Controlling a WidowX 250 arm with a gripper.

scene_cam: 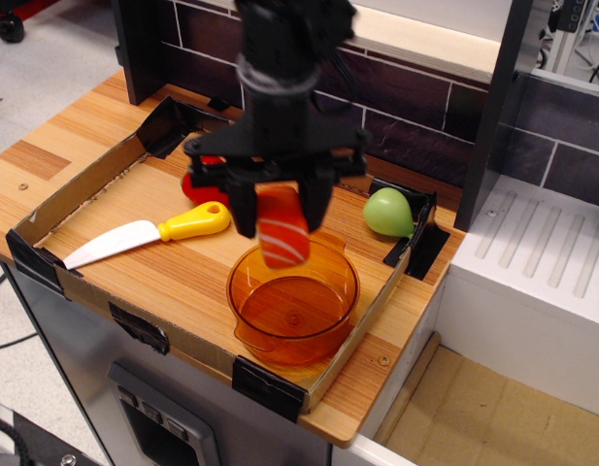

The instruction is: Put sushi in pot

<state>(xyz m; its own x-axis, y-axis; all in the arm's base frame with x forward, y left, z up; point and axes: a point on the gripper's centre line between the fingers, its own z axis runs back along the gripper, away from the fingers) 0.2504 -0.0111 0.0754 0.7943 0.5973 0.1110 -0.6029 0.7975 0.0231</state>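
1. While the arm hung over the tray, its fingers were clamped on the sushi, one black finger on each side of it.
2. Sushi was off the surface, held upright-ish with a slight tilt, orange-red striped face toward the camera, lower end dipping just in front of the pot's far rim.
3. Pot sat on the desk inside the cardboard tray, near the tray's front right corner; translucent amber, one tab handle visible at the back. Nothing lay inside it.
4. Sushi was above the back-left part of the pot, not touching the pot as far as could be told.
5. Toy knife lay flat to the left of the pot, white blade pointing to the tray's left end, yellow handle toward the middle; apart from the pot.
6. Red pepper sat behind the knife handle, partly hidden by the left finger.
7. Green pear-shaped toy rested near the tray's back right corner, well apart from the pot and beside a black corner clip.
8. Wooden desk carried the tray; dark tiled wall stood behind it, and a white ribbed surface was to the right.
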